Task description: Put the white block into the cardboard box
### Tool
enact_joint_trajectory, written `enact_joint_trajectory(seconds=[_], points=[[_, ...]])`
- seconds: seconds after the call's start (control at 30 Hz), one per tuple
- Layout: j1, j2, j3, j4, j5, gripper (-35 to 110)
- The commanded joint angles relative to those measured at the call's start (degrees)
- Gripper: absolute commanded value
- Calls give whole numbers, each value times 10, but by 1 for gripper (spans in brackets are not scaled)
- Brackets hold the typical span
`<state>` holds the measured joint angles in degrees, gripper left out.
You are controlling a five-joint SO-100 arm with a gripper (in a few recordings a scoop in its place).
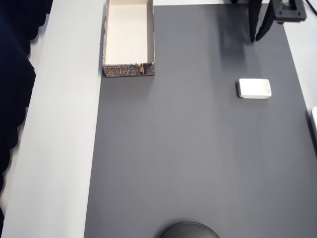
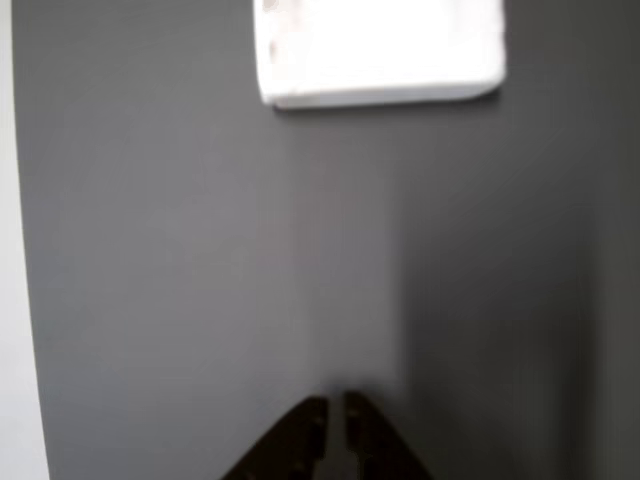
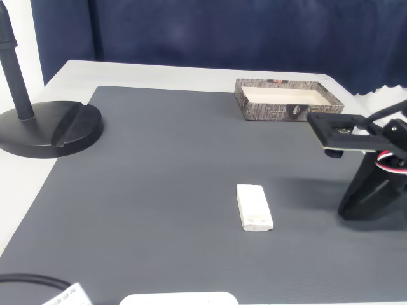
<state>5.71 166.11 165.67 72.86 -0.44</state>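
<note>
The white block [image 1: 254,88] lies flat on the grey mat at the right in the overhead view, well apart from the cardboard box [image 1: 129,70] at the top left, whose cream inside holds nothing. My black gripper [image 1: 256,39] hangs above the mat beyond the block, its fingertips almost touching and nothing between them. In the wrist view the block [image 2: 380,50] sits at the top edge, ahead of the shut gripper [image 2: 335,410]. In the fixed view the block [image 3: 254,206] lies in the middle, left of the gripper [image 3: 346,210], with the box [image 3: 273,111] farther back.
A black round stand base [image 3: 51,127] sits at the mat's left corner in the fixed view and shows at the bottom edge [image 1: 189,230] overhead. A white object [image 3: 178,298] lies at the front edge. Wide bare mat [image 1: 188,148] separates block and box.
</note>
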Motion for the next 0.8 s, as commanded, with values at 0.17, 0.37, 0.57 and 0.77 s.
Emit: enact_joint_trajectory(seconds=[0.17,0.37,0.57,0.77], points=[[12,-168,-145,-71,7,-2],[30,-285,-223,-73,11,-2],[49,-393,-323,-73,11,-2],[52,-514,-423,-73,12,-2]])
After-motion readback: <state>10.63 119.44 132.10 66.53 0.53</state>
